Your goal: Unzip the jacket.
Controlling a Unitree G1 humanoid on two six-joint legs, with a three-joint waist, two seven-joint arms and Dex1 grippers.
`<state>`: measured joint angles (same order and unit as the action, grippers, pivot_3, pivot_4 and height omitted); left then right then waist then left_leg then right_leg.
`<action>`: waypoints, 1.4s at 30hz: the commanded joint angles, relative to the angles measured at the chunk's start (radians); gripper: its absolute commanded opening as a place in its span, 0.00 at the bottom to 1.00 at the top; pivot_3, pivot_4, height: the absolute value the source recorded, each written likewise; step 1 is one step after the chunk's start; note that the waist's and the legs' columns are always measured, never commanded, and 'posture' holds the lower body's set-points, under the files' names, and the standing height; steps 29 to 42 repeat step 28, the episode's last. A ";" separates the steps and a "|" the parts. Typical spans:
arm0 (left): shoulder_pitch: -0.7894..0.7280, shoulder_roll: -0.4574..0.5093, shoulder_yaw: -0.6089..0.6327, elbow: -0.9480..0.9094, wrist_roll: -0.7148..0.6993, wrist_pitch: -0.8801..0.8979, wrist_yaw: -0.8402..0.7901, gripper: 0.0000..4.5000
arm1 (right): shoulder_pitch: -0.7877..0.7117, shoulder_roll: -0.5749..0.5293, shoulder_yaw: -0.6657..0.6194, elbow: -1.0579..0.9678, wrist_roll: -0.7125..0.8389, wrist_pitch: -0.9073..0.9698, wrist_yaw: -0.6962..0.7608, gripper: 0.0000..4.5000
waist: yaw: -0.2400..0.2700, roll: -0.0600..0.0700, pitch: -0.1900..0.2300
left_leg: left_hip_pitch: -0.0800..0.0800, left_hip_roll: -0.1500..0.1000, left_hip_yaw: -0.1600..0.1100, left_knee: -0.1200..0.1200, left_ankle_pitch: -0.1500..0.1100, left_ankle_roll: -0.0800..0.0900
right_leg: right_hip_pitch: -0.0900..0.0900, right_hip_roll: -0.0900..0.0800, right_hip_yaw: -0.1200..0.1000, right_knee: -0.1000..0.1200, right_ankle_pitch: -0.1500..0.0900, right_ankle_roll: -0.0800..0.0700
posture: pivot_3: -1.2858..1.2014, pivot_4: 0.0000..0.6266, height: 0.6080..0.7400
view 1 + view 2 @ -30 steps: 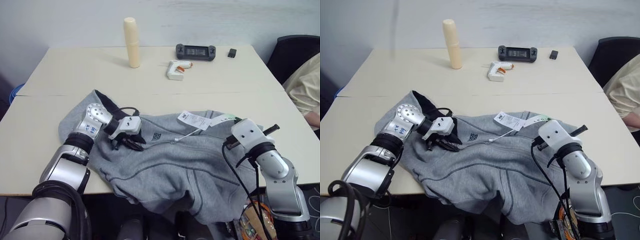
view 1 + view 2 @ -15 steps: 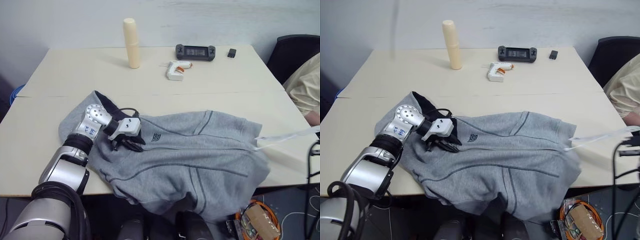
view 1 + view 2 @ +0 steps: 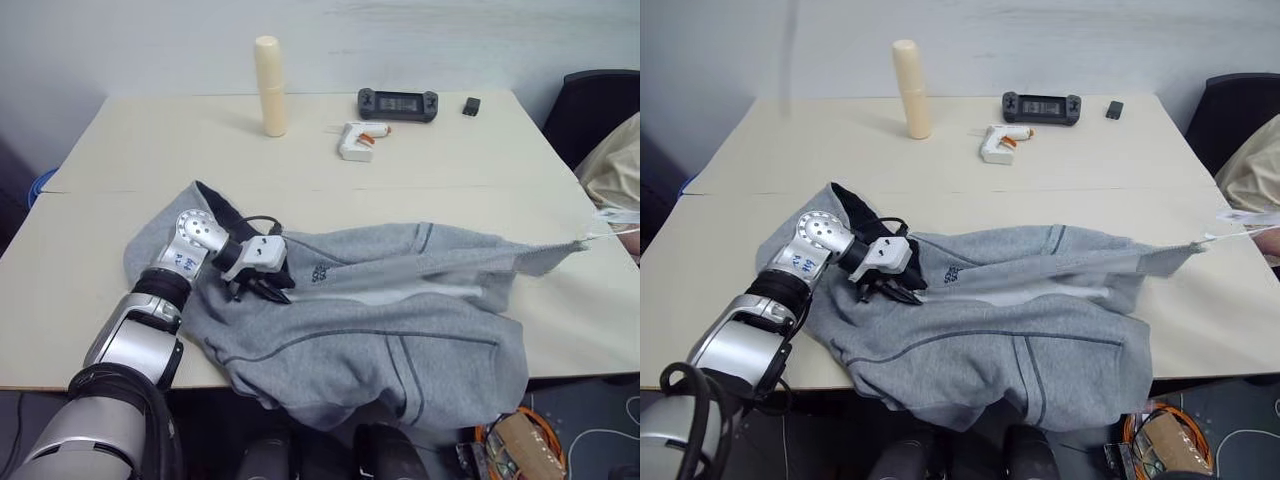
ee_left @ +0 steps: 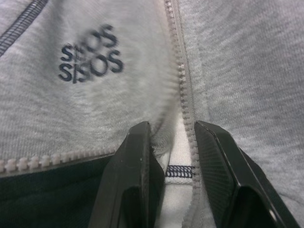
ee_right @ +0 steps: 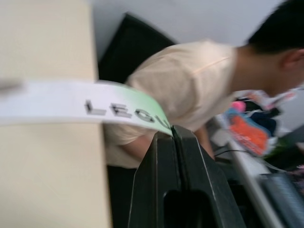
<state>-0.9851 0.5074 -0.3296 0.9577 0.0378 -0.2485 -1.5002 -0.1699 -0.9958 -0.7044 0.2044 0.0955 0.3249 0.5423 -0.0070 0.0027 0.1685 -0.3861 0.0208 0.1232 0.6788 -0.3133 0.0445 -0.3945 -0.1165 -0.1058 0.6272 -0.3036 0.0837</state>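
Note:
The light-grey jacket (image 3: 400,340) lies spread across the table (image 3: 130,150), its lower part hanging over the front edge. Its front has parted along the zipper (image 4: 183,80), showing a pale strip of lining (image 3: 400,295). My left gripper (image 3: 268,288) holds the collar end beside the dark chest logo (image 4: 90,52), its fingers (image 4: 137,156) pinching fabric at the zipper's top. The jacket's right corner (image 3: 555,255) is stretched toward the table's right edge. From that corner a white and green hang tag (image 5: 71,109) runs to my right gripper (image 5: 172,130), which is shut on it.
At the back of the table stand a cream cylinder (image 3: 269,85), a white handheld tool (image 3: 357,140), a black controller (image 3: 398,103) and a small black block (image 3: 471,105). A person in a beige shirt (image 5: 190,90) sits by a black chair (image 3: 595,110) at the right.
My right gripper has swung out to the right, past the picture's edge, drawing the tag and the jacket's corner with it. The jacket front has parted. My left gripper stayed put.

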 commanded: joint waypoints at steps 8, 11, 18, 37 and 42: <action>0.059 0.088 0.145 -0.300 -0.255 0.499 -0.113 0.51 | 0.018 -0.047 0.221 -0.199 0.218 0.199 0.349 0.34 | -0.010 -0.002 0.005 | -0.005 0.001 -0.002 0.000 0.001 -0.001 | -0.003 0.001 -0.002 0.002 0.000 0.000 | 0.52 0.24 1.00; 0.087 0.167 0.210 -0.473 -0.364 0.682 -0.112 0.73 | 0.089 -0.102 0.170 -0.242 0.269 0.242 0.466 0.58 | -0.004 -0.002 0.007 | -0.007 0.001 -0.003 0.001 0.000 -0.001 | -0.003 0.001 -0.003 0.001 0.000 0.001 | 0.52 0.24 1.00; 0.144 0.421 0.367 -0.722 -0.551 0.930 -0.087 1.00 | 0.250 -0.194 -0.075 -0.319 0.429 0.425 0.730 1.00 | 0.005 -0.005 0.009 | -0.005 0.001 -0.003 0.002 0.000 -0.001 | -0.001 0.000 -0.002 -0.003 0.001 0.002 | 0.52 0.24 1.00; 0.413 0.661 0.534 -0.810 -0.566 0.858 -0.015 1.00 | 0.348 -0.168 -0.264 -0.379 0.483 0.556 0.767 1.00 | 0.003 -0.005 0.010 | -0.003 0.003 -0.003 -0.002 -0.003 -0.005 | -0.002 -0.001 -0.001 -0.005 0.000 0.000 | 0.52 0.24 1.00; 0.413 0.661 0.534 -0.810 -0.566 0.858 -0.015 1.00 | 0.348 -0.168 -0.264 -0.379 0.483 0.556 0.767 1.00 | 0.003 -0.005 0.010 | -0.003 0.003 -0.003 -0.002 -0.003 -0.005 | -0.002 -0.001 -0.001 -0.005 0.000 0.000 | 0.52 0.24 1.00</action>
